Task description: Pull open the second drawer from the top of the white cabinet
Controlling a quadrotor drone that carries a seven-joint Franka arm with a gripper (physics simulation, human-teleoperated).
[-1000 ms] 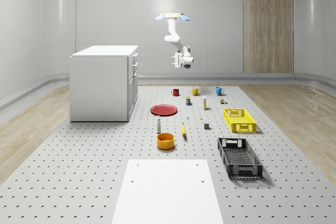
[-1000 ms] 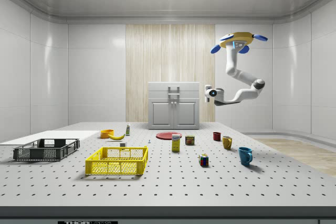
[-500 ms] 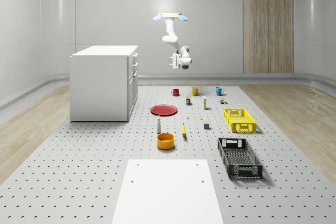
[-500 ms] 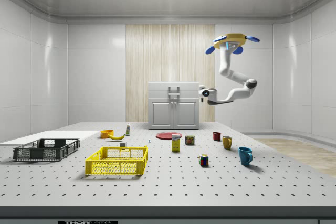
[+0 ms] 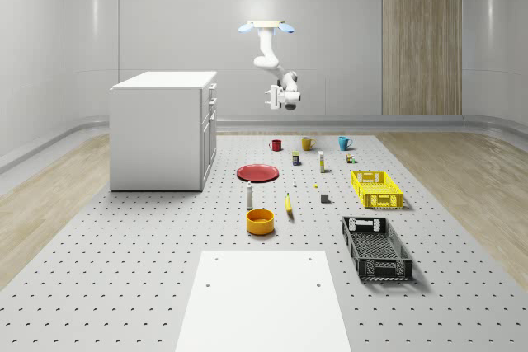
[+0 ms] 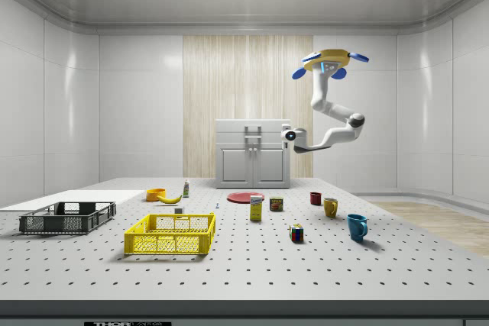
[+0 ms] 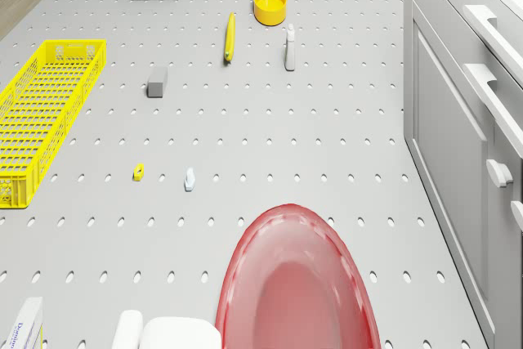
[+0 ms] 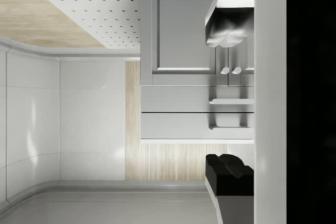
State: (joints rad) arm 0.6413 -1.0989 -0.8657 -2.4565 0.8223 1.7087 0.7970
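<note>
The drone [image 5: 265, 26] hovers above the table's far end, beyond the red plate [image 5: 258, 172]. The gripper [image 5: 270, 96] hangs in open air, apart from the white cabinet [image 5: 161, 129] at its 9 o'clock in the whole-scene view. Nothing stands between gripper and drawer fronts [image 8: 178, 111]. Cups [image 5: 307, 143] sit well below.

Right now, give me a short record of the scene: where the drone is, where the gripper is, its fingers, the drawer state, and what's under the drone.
drone: hovering in the air off the drawer side of the white cabinet, above the mat
gripper: level with the drawers, apart from the handles
fingers: open
second drawer: shut, flush with the front
beneath drone: the table's far end, with the cups
</note>
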